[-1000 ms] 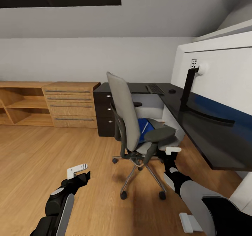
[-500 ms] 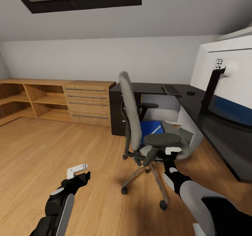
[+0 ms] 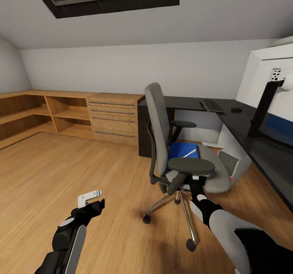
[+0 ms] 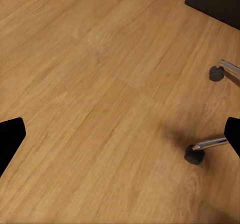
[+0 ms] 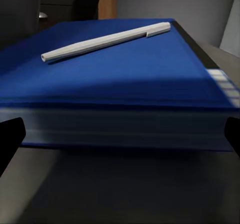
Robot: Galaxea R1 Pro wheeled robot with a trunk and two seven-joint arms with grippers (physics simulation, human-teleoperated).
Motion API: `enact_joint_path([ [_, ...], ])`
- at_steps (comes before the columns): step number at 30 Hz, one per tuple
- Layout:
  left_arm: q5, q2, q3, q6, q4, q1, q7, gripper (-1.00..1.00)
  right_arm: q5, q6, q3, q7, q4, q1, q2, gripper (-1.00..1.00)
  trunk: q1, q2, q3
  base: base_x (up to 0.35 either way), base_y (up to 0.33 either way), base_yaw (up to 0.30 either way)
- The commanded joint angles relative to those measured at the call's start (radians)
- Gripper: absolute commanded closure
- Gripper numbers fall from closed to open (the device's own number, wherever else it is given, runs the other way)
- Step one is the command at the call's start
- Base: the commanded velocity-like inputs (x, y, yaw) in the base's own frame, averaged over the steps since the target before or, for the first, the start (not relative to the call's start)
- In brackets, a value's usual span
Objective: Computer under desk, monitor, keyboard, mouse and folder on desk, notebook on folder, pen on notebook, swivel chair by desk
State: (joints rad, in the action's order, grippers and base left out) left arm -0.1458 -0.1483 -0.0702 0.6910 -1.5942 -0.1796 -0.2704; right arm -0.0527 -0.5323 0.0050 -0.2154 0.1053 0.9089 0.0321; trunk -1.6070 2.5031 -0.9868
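Folder (image 5: 115, 69) on swivel chair (image 3: 179, 152), wooden floor (image 3: 61, 172); both hands gape, empty.

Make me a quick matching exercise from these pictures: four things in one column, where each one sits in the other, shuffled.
Things:
1. pen
2. folder
3. keyboard
4. computer

Places:
A. under the desk
B. on the chair seat
C. on the desk top
D. lying on the folder

Pairs: 1-D, 2-B, 3-C, 4-A
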Motion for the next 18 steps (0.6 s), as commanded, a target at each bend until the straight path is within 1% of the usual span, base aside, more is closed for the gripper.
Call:
enact_joint_path([
  [1, -0.011, -0.001, -0.001, 0.003, -0.001, -0.001, -0.007, -1.00, -0.006, -0.001, 0.001, -0.007, -0.001, 0.001, 0.000, -1.00, 0.000, 0.000, -0.001, 0.000, 0.000, 0.009],
  [7, -0.011, 0.000, -0.001, 0.004, -0.001, -0.001, -0.007, -1.00, -0.006, -0.001, 0.000, -0.007, -0.001, 0.001, 0.000, -1.00, 0.000, 0.000, -0.001, 0.000, 0.000, -0.034],
  [10, -0.011, 0.000, -0.001, 0.004, -0.001, -0.001, -0.007, -1.00, -0.006, -0.001, 0.000, -0.007, -0.001, 0.001, 0.000, -1.00, 0.000, 0.000, -0.001, 0.000, 0.000, -0.189],
  [15, -0.011, 0.000, -0.001, 0.003, -0.001, -0.001, -0.007, -1.00, -0.006, -0.001, 0.000, -0.007, -0.001, 0.001, 0.000, -1.00, 0.000, 0.000, -0.001, 0.000, 0.000, -0.253],
  [18, -0.011, 0.000, -0.001, 0.003, -0.001, -0.001, -0.007, -1.00, -0.006, -0.001, 0.000, -0.007, -0.001, 0.001, 0.000, -1.00, 0.000, 0.000, -0.001, 0.000, 0.000, -0.157],
])
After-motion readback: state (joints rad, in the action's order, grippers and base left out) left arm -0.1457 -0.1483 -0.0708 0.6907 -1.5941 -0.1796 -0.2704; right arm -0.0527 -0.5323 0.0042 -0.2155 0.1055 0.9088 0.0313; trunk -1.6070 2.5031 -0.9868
